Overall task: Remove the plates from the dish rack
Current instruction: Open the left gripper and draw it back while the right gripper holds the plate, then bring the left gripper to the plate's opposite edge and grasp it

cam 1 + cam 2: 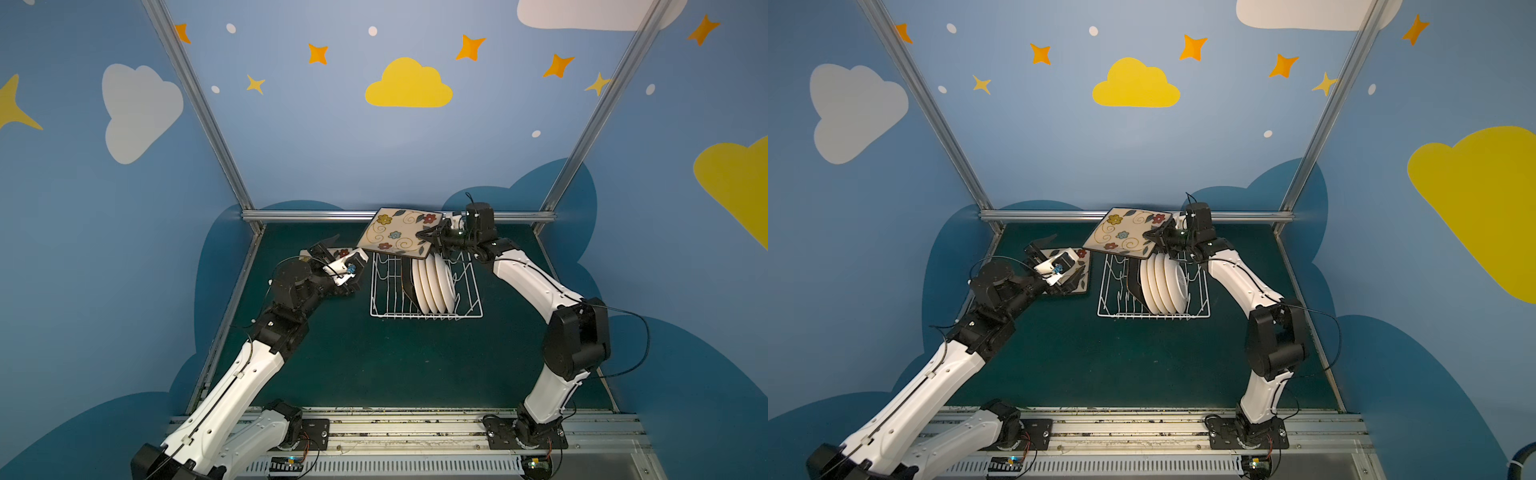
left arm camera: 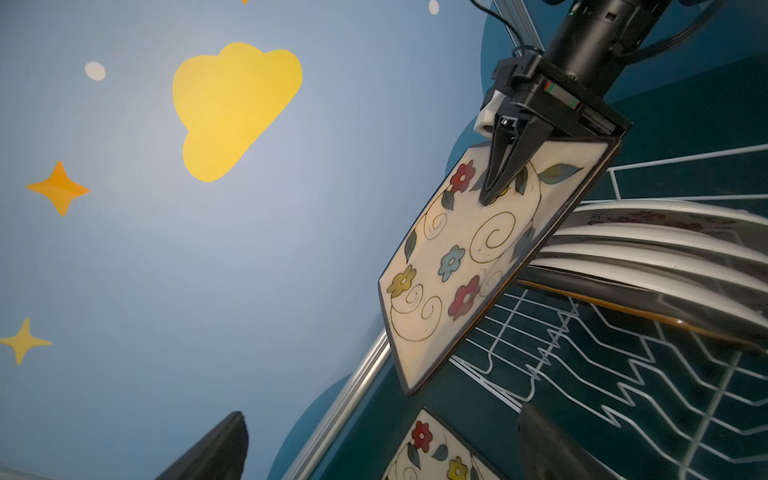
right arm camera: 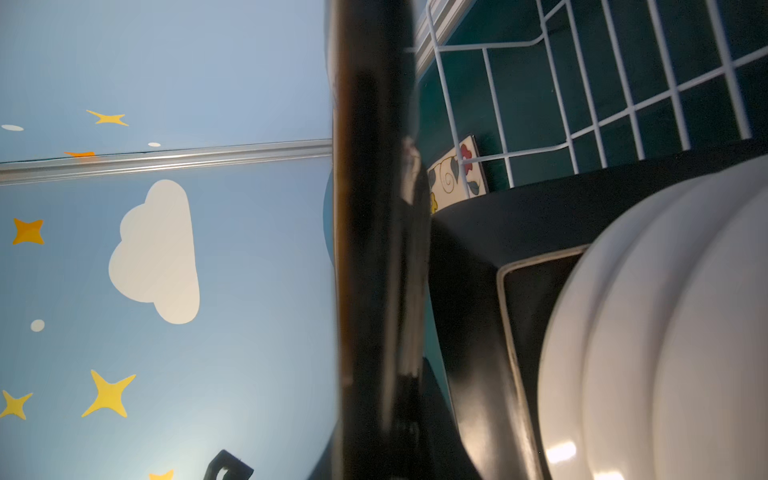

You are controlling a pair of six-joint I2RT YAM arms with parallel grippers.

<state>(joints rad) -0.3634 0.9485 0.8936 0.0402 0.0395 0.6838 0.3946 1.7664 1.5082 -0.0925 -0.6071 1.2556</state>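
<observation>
My right gripper point(image 1: 426, 240) point(image 1: 1149, 237) is shut on one edge of a square floral plate point(image 1: 397, 232) point(image 1: 1123, 235), which hangs tilted over the far end of the white wire dish rack point(image 1: 380, 291) point(image 1: 1111, 291). The left wrist view shows that grip point(image 2: 494, 187) on the plate point(image 2: 453, 266). Several round white plates point(image 1: 432, 284) point(image 1: 1160, 286) stand in the rack beside a black-backed square plate point(image 1: 409, 286) point(image 3: 469, 270). Left of the rack, another floral plate point(image 1: 1080, 254) point(image 2: 432, 453) lies flat on the table. My left gripper point(image 1: 338, 266) point(image 1: 1059, 264) hovers open over it, holding nothing.
The dark green table point(image 1: 374, 365) is walled in by blue panels and a metal rail point(image 1: 311, 215) along the back. The held plate's far corner reaches to that rail. Both arm bases sit on the front rail point(image 1: 415, 432).
</observation>
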